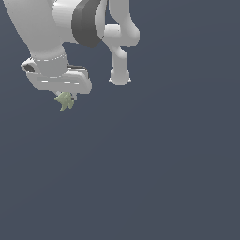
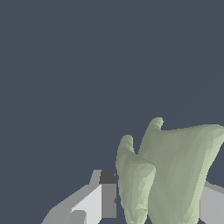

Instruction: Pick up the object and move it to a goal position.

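The object [image 1: 65,100] is a tiny pale yellow-green bunch of curved, pointed lobes. In the exterior view it hangs just under the white gripper [image 1: 68,96] at the upper left. In the wrist view the object [image 2: 170,175] fills the space between the two grey fingers [image 2: 103,199], which press on it from both sides. The gripper is shut on the object. The fingertips are mostly hidden behind the hand in the exterior view.
The white arm [image 1: 61,28] with its dark joint band fills the upper left of the exterior view. Another curved white link of the arm shows behind it. The ground is a plain dark blue-grey surface [image 1: 164,164].
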`<state>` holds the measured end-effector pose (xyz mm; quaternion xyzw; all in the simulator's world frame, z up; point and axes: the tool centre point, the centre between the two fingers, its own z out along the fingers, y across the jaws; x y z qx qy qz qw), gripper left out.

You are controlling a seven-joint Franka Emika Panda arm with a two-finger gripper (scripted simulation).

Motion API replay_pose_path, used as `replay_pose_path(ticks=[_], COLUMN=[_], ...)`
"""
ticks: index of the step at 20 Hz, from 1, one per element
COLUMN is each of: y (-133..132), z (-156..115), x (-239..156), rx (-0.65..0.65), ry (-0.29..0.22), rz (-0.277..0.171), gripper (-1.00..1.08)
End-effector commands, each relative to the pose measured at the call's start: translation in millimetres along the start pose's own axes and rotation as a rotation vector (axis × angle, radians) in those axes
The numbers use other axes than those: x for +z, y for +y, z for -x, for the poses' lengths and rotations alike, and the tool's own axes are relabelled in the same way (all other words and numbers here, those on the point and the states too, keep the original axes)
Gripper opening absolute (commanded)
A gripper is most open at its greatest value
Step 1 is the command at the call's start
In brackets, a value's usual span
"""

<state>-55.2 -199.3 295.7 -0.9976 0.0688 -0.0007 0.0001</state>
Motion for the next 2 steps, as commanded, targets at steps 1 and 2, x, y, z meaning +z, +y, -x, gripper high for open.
replay_pose_path(ticks=[1, 2], y=[1.7, 1.9], z=[0.2, 0.2], x=[-3.8, -4.1], rx=[-0.001, -0.001], ry=[-0.001, -0.001], rz=[0.0, 0.0], gripper=[-1.0, -1.0])
